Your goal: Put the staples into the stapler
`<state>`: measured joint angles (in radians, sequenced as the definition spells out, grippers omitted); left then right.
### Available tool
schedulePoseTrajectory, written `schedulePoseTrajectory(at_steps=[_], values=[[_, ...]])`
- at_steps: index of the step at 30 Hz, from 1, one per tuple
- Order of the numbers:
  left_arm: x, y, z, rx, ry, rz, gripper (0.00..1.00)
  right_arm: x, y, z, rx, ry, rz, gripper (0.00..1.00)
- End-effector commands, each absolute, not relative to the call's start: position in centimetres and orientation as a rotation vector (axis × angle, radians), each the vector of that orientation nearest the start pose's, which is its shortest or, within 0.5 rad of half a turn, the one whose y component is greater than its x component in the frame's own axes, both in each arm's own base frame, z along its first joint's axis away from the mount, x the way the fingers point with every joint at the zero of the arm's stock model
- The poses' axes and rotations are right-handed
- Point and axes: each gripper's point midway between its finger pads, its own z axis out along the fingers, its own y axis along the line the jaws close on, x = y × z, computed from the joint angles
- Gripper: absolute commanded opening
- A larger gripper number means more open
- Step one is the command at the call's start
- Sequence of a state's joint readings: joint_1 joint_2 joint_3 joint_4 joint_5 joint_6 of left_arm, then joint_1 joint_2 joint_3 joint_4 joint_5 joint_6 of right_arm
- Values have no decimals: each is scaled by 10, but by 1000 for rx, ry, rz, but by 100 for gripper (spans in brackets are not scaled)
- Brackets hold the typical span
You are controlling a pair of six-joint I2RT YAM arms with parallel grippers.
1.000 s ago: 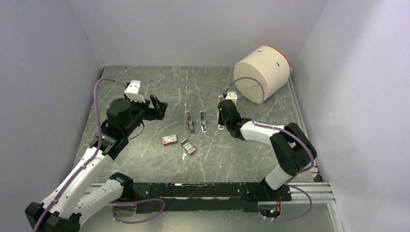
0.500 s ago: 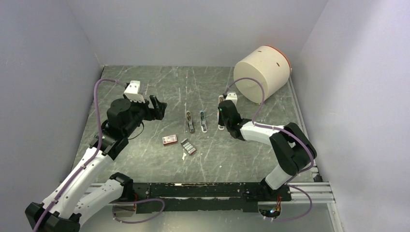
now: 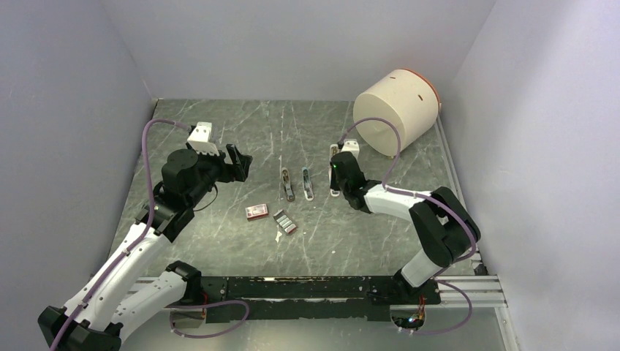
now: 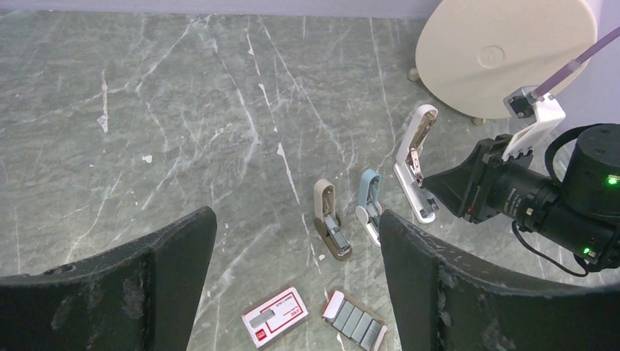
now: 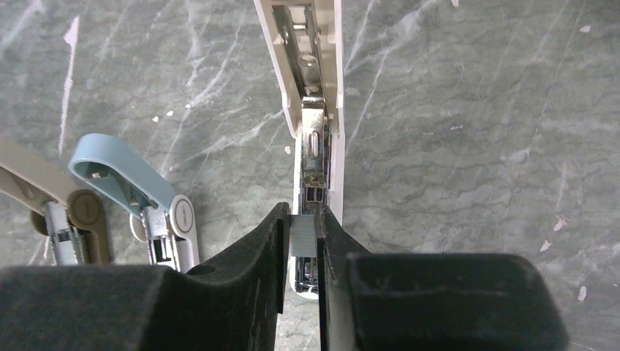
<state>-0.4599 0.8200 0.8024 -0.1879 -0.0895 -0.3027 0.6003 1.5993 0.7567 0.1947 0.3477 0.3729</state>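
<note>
As far as the staple strip (image 5: 303, 235) goes: it's a short silvery-grey piece pinched in the right gripper (image 5: 303, 219), right over the near end of the white stapler's channel. Can't tell if it's touching the rail or just above it.
Right gripper: clamped on that strip, one finger on each side, pointing along the stapler's length.
White stapler (image 5: 316, 139): lying opened out on the tabletop (image 3: 219, 124), metal magazine facing up. The strip looks roughly lined up with the channel.
Step in hand (my read): seating the strip in the magazine. Closing the stapler comes after.
How I'd do it: keep the strip parallel to the rails and lower it straight down, no twist. The fingers look wider than the channel, so they'll probably meet the white side walls first. Let go only once the strip is down in the channel, and open just a crack so it doesn't get flicked out.
Watch out for: nothing is holding the stapler, so any sideways shove would likely slide it across the tabletop.
Spare staples: the block of staples (image 4: 356, 322) with the red end lies on the tabletop, nearer the arm bases, just beside a little red box (image 4: 274, 316).
Other staplers: a light blue stapler (image 5: 139, 190) and a tan stapler (image 4: 329, 223), both open, side by side to the left of the white one, near but apart.
Left gripper (image 4: 296, 241): jaws wide, holding nothing, hovering well off to the left.
Far right corner: a cream drum (image 3: 395, 117) tipped on its side, out of the way.
</note>
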Motion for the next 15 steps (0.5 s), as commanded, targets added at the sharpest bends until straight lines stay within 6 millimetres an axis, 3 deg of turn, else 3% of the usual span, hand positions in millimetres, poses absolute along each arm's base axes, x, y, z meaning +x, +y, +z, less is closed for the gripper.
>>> schedulePoseTrajectory(at_steps=[1, 4, 15], values=[[290, -135, 271, 56, 1797, -453, 86, 367, 190, 81, -34, 2112, 188, 20], [289, -134, 270, 55, 1800, -450, 86, 369, 189, 83, -40, 2106, 177, 20], [288, -133, 269, 55, 1800, -447, 86, 366, 185, 64, -59, 2153, 134, 20]])
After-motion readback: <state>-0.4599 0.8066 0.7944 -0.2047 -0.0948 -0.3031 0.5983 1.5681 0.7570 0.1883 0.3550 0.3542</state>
